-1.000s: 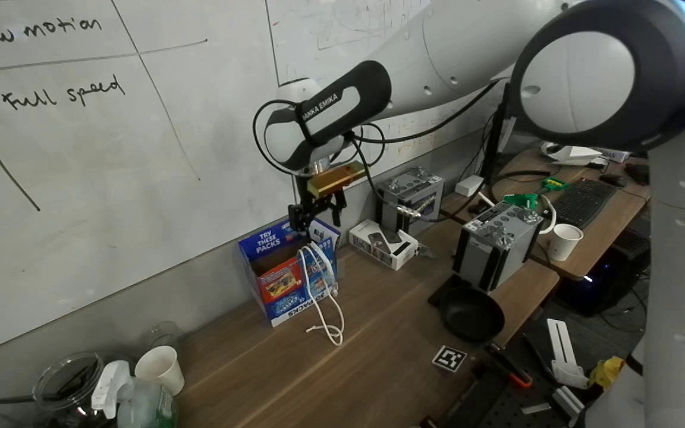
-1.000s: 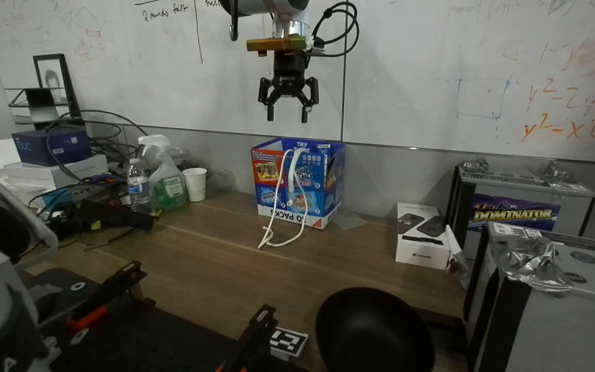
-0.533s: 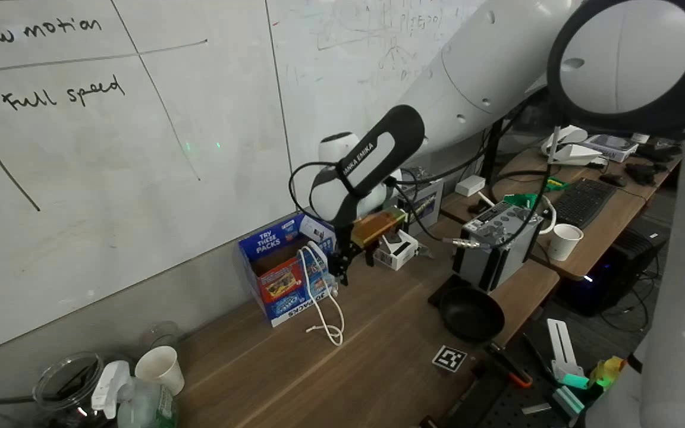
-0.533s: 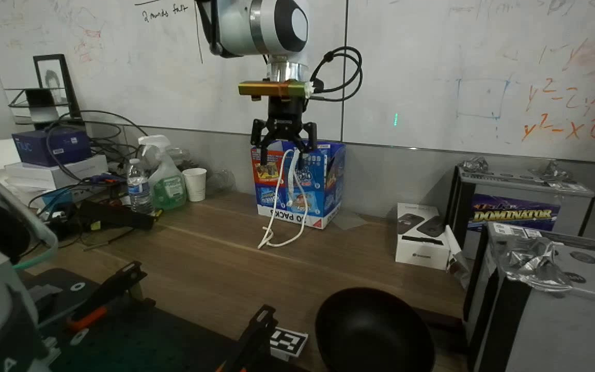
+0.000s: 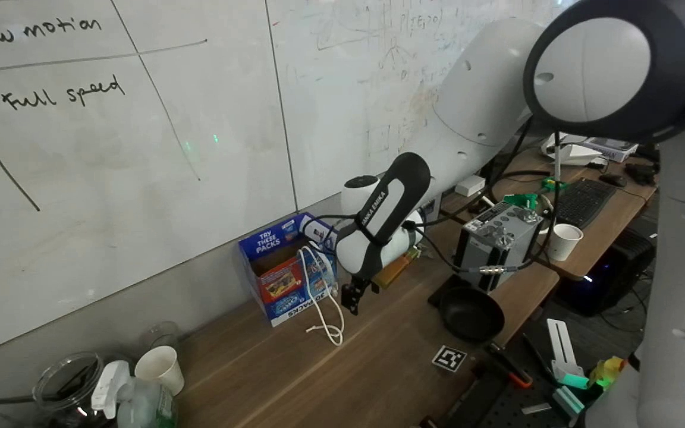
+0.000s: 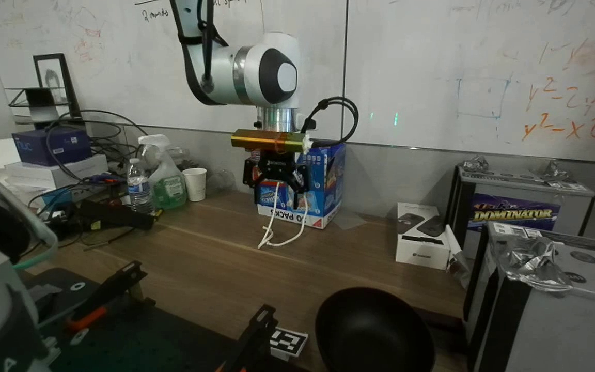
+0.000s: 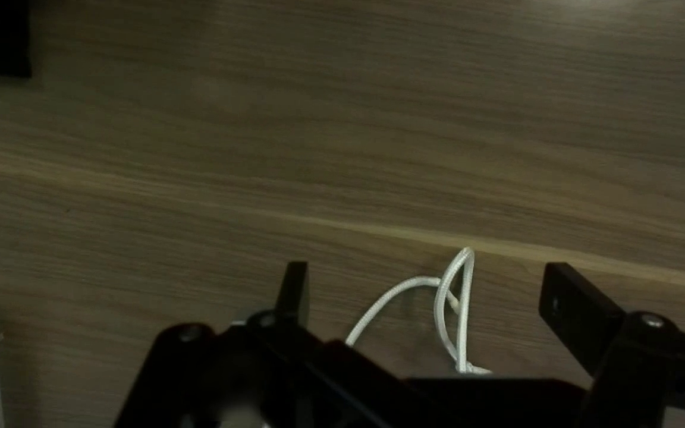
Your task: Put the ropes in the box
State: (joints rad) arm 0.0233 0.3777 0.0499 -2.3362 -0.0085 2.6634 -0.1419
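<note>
The white ropes (image 5: 310,297) hang over the front rim of the blue box (image 5: 280,282). Their lower loops rest on the table in front of it, and the upper end's tip cannot be made out past the rim. My gripper (image 6: 276,200) is in front of the box's printed face, fingers down and wide apart. From that angle it covers the upper part of the ropes (image 6: 273,214). In the wrist view a loop of the ropes (image 7: 464,309) lies on the wood beyond the gap between the fingers (image 7: 580,321), touching neither.
Right of the box stand a white phone carton (image 6: 421,245) and grey devices (image 6: 550,305). A black pan (image 6: 375,330) is nearer the robot. To the left are a spray bottle (image 6: 168,186) and a paper cup (image 6: 194,184). The whiteboard (image 6: 432,77) rises right behind the box.
My gripper has come down from above the box to in front of its face, also drawing back from the wall. It stayed open. Ropes and box have not moved.
</note>
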